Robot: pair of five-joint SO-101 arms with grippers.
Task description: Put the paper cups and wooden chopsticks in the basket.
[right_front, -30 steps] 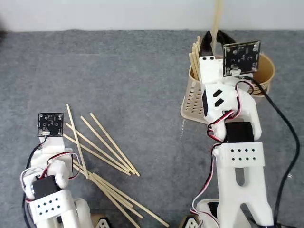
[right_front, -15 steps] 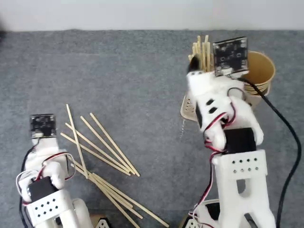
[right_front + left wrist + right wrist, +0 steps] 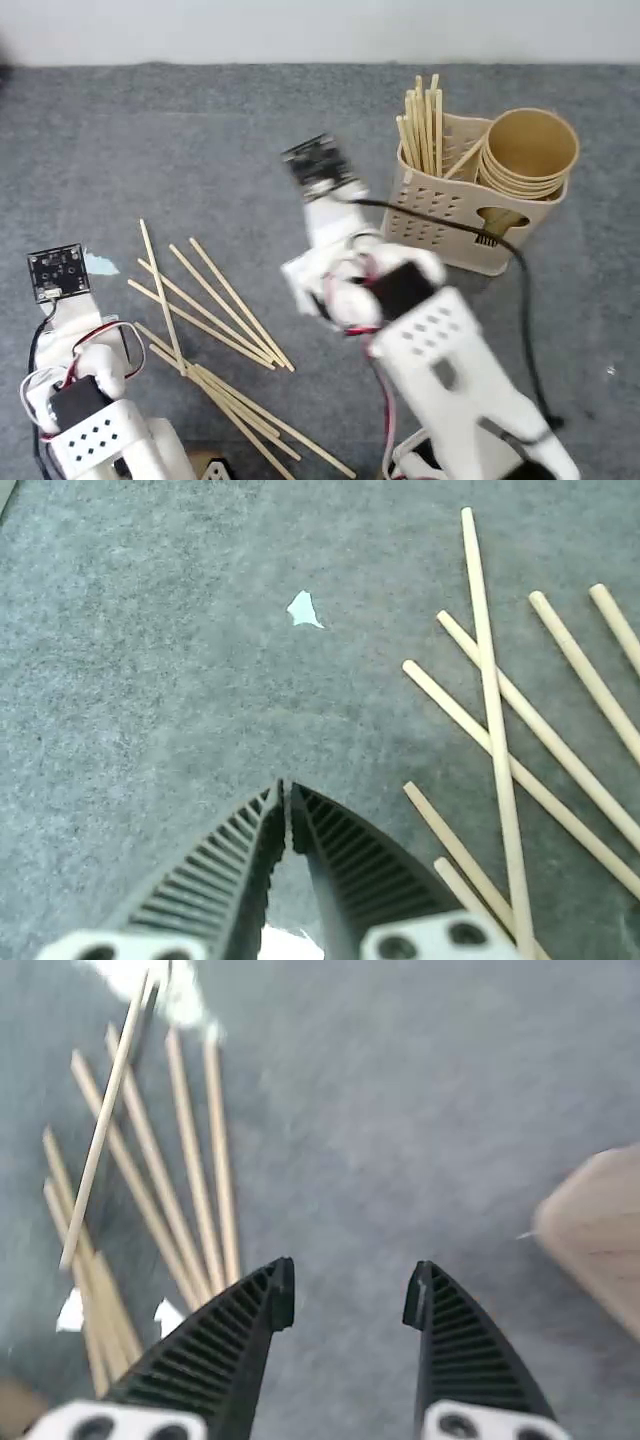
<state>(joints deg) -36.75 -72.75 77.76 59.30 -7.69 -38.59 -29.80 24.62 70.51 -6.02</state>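
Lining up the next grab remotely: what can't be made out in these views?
High view: count of stacked paper cups; rims too tight, basket wall hides the rest.
Right wrist view: basket blurred, cut by the edge.
Left wrist view: loose chopsticks run off the edge; total unclear.

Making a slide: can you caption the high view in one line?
Cups and chopsticks stand in the basket; loose chopsticks lie on the grey table.

Pale bare-wood chopsticks (image 3: 494,730), tan matt paper cups (image 3: 528,150), beige plastic basket (image 3: 440,205), rough grey carpet-like table cover (image 3: 200,130)
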